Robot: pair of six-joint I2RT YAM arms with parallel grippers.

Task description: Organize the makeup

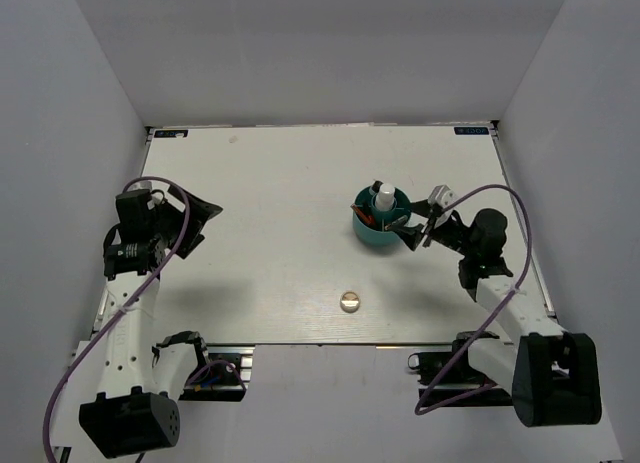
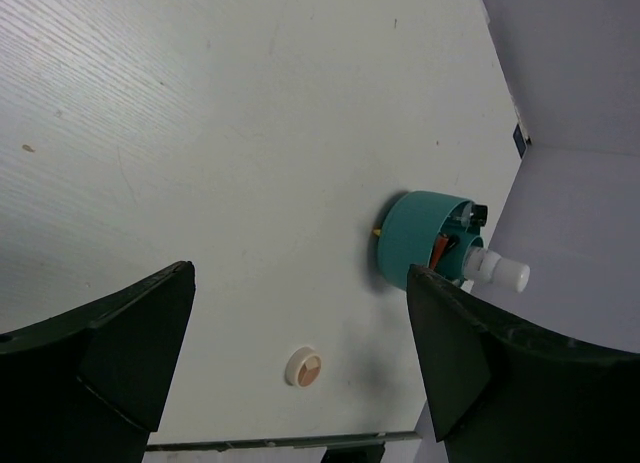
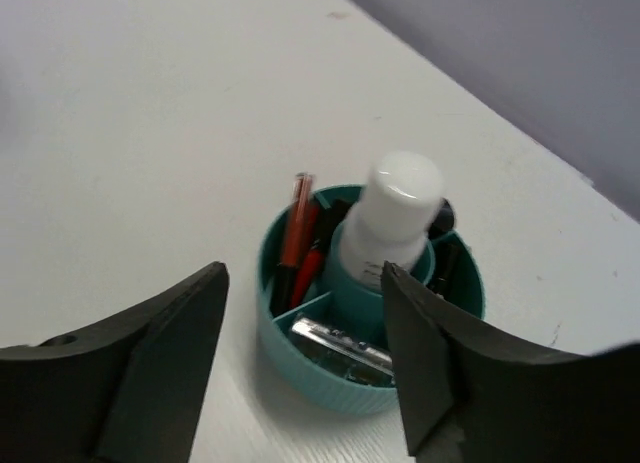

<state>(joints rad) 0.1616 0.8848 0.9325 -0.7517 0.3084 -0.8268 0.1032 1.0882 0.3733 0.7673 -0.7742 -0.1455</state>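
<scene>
Table (image 1: 260, 203) carries two groups of items. Teal round divided cup (image 1: 372, 235) stands right of centre. A white bottle (image 1: 385, 197) stands in its middle well, roughly upright, its cap above the rim. In the right wrist view, a red stick (image 3: 298, 223) leans in the left outer compartment of the cup (image 3: 330, 383), and dark stick-like pieces lie beside it. The compartment nearest that camera holds a flat, shiny metallic item (image 3: 340, 343); its identity cannot be told. A black object (image 3: 440, 218) shows in the compartment behind the bottle (image 3: 400, 208), and its detail is unclear. A small round compact (image 1: 349, 301) lies flat on the bare table near the front edge, well apart from the cup and roughly midway between the two arms. The left wrist view also shows this compact (image 2: 303, 367), with a pale rim and tan centre. Right gripper (image 1: 415, 226) sits just beside the cup's right side. Its jaws are spread with nothing between the fingers (image 3: 150, 363). Whether it touches the cup cannot be told. Left gripper (image 1: 195, 218) is over the left part of the table, far from all items. Its jaws are also spread wide and hold nothing (image 2: 300, 275).
</scene>
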